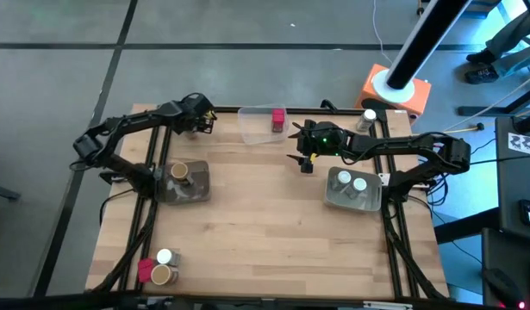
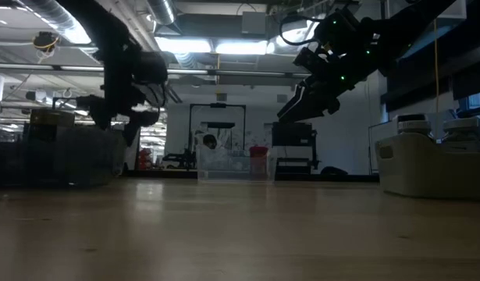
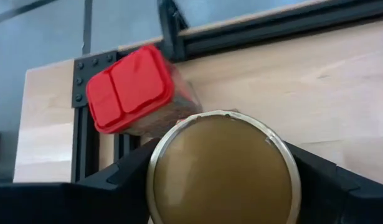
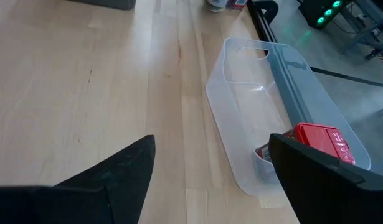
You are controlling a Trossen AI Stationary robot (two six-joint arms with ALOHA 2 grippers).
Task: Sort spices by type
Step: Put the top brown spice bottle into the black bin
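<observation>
My left gripper [image 1: 198, 122] is at the table's far left and is shut on a tan-brown round-topped cylinder [image 3: 222, 169]. Just beyond the cylinder a red-lidded spice block [image 3: 134, 87] stands on the table by the corner frame. My right gripper [image 4: 210, 165] is open and empty. It hangs above the table [image 2: 302, 97] beside a clear plastic tray [image 1: 258, 127] with one red block [image 4: 319, 142] in it. My left gripper pinches the tan cylinder by its opposite sides [image 3: 155, 163] between its two fingers. The cylinder's round top faces the wrist camera, so the fingers lie along its length. The cylinder hides its own lower end, so I cannot tell whether it is lifted clear.
A grey bin [image 1: 196, 191] at the left holds a tan cylinder, and a grey bin [image 1: 340, 200] at the right holds two white-capped jars. At the near left corner stand a white-capped jar [image 1: 165, 257], a tan cylinder [image 1: 164, 275] and a red block [image 1: 145, 269]. Another jar [image 1: 368, 117] stands at the far right.
</observation>
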